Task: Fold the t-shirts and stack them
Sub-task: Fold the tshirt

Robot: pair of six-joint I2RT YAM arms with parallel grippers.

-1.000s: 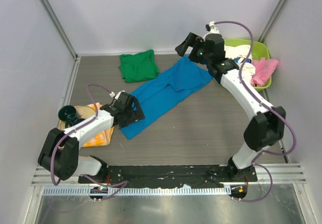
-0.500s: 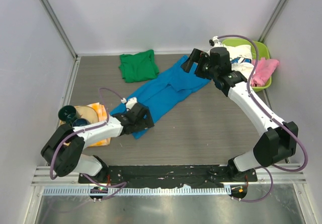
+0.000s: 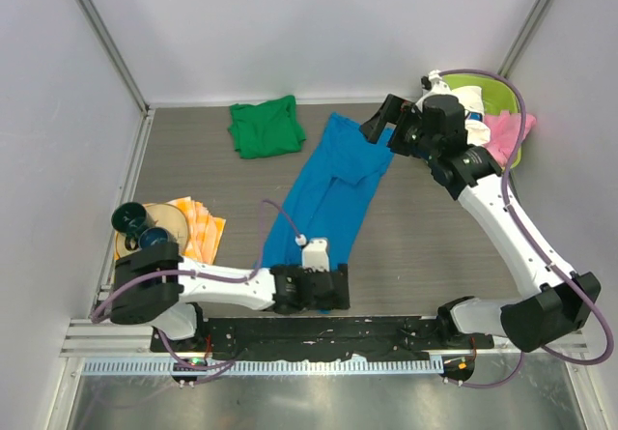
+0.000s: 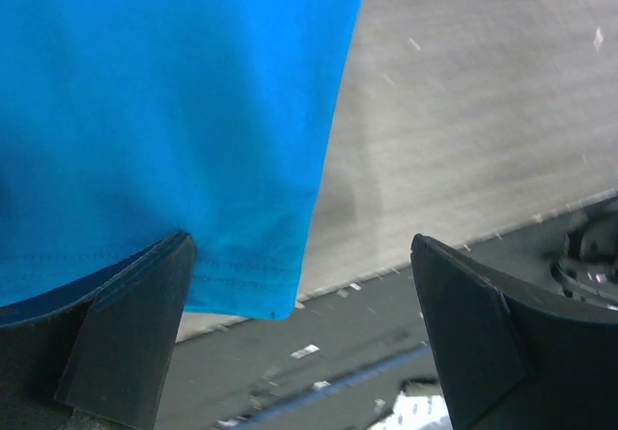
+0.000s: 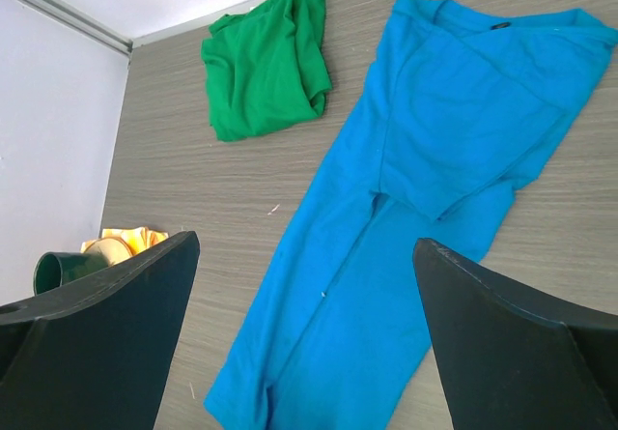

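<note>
Along the tabletop (image 3: 415, 246) the blue t-shirt (image 3: 328, 188) lies drawn out long, hem at the near edge, collar end far. Spreading looks finished; folding seems next, and calls for fresh grips on the cloth. The left tool (image 4: 299, 256), spread, straddles the hem corner. The right tool (image 5: 306, 246), also spread, hovers above the collar end.

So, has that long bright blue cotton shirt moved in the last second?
Yes. The bright blue cotton shirt swung its near end rightward, away from the orange-yellow checked cloth and toward the black base plate at the near edge.
</note>
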